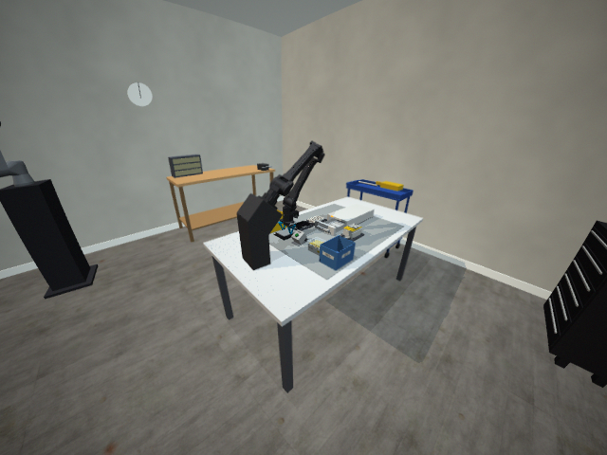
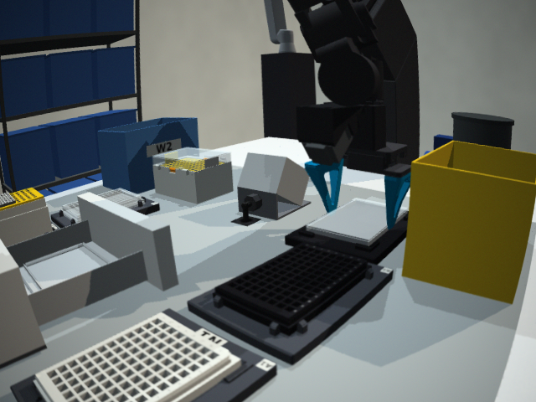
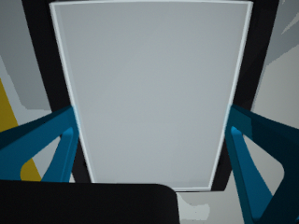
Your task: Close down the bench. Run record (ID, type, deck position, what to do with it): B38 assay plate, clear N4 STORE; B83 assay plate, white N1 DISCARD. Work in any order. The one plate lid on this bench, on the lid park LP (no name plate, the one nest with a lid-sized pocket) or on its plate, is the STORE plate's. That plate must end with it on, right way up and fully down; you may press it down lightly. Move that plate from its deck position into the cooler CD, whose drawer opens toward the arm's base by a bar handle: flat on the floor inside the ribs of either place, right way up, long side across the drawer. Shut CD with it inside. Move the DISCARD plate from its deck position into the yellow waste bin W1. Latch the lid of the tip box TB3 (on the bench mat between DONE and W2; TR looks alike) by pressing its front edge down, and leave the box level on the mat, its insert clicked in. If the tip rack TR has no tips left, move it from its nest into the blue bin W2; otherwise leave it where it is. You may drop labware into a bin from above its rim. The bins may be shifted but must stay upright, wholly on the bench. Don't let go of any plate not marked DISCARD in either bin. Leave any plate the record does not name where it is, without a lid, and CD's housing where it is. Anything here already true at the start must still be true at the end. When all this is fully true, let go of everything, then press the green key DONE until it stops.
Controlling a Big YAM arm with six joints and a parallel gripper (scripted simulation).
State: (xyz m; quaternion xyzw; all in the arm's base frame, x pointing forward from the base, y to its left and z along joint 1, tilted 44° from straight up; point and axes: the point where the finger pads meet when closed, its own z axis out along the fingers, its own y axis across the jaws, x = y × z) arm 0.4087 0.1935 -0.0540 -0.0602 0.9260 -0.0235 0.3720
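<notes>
My gripper (image 2: 361, 217) (image 3: 151, 113) (image 1: 285, 227) is shut on the pale clear plate lid (image 2: 354, 220) (image 3: 149, 75). Its blue fingers press the lid's two long edges. The lid lies flat on the black lid park (image 2: 298, 237), beside the yellow bin W1 (image 2: 467, 224). The cooler CD's drawer (image 2: 86, 286) stands open, and a clear plate (image 2: 56, 264) lies on its floor without a lid. The white plate (image 2: 134, 363) sits in its nest at the front. The tip box TB3 (image 2: 193, 172) stands by the blue bin W2 (image 2: 130, 151) (image 1: 337, 252), its clear lid slightly raised.
A black well plate (image 2: 290, 286) sits in a nest between the white plate and the lid park. The grey DONE key housing (image 2: 272, 182) stands behind the lid park. The tip rack TR (image 2: 21, 198) with a yellow insert is at the far left.
</notes>
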